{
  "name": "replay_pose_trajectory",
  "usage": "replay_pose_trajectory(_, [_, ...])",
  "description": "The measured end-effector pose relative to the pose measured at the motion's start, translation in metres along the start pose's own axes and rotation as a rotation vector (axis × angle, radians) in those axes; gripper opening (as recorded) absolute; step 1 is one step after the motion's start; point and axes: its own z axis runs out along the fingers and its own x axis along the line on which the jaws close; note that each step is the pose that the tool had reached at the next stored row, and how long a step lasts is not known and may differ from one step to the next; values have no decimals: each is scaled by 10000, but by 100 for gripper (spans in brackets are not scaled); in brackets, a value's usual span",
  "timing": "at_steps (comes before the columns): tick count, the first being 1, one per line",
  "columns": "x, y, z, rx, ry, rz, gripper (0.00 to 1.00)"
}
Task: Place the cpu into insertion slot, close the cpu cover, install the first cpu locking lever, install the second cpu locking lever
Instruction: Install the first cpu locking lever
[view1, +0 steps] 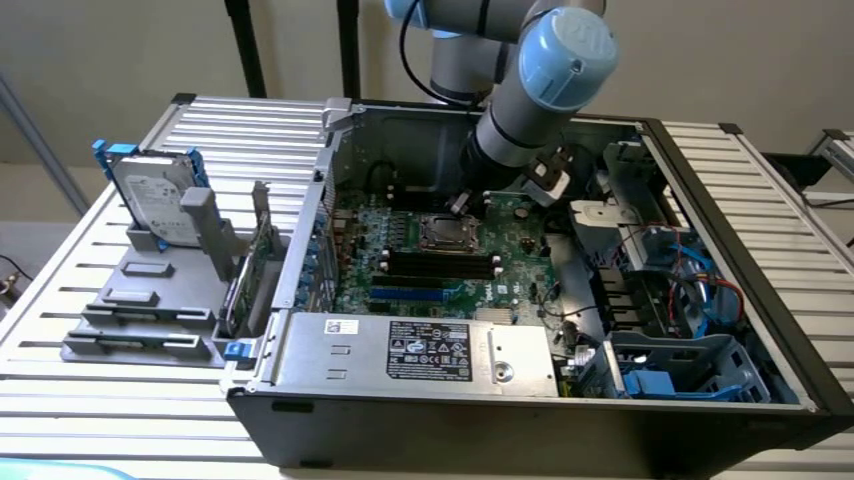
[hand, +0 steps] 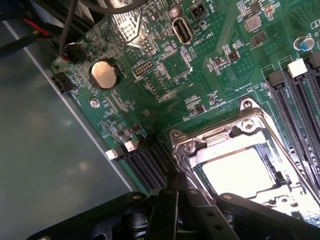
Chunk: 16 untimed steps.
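The cpu (hand: 239, 171) lies flat in the insertion slot on the green motherboard, its silver top gleaming through the window of the cpu cover (hand: 216, 136). The cover is down over the chip. A thin metal lever (hand: 274, 134) runs along one side of the cover. My gripper (hand: 175, 186) is shut with nothing between its fingers, its tip just beside the corner of the cover. In the exterior view the gripper (view1: 462, 206) reaches down into the open computer case, just behind the slot with its cover (view1: 441, 232).
Black memory slots (view1: 434, 265) lie in front of the socket, and a power supply (view1: 414, 350) fills the case's front. Cables and a blue drive cage (view1: 681, 370) crowd the exterior view's right. A hard drive (view1: 154, 200) stands outside on a grey rack. A coin battery (hand: 104, 74) sits on the board.
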Motion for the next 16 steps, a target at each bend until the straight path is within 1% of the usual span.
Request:
replay_pose_trajectory(2, [-22, -15, -14, 0, -3, 1, 11])
replay_pose_trajectory(3, [-39, -35, -13, 0, -2, -1, 11])
replay_pose_trajectory(9, [-152, -203, -23, -1, 0, -3, 11])
replay_pose_trajectory(12, [-167, -213, -53, 6, 7, -11, 11])
replay_pose_trajectory(16, [-167, -214, -54, 7, 7, -10, 11])
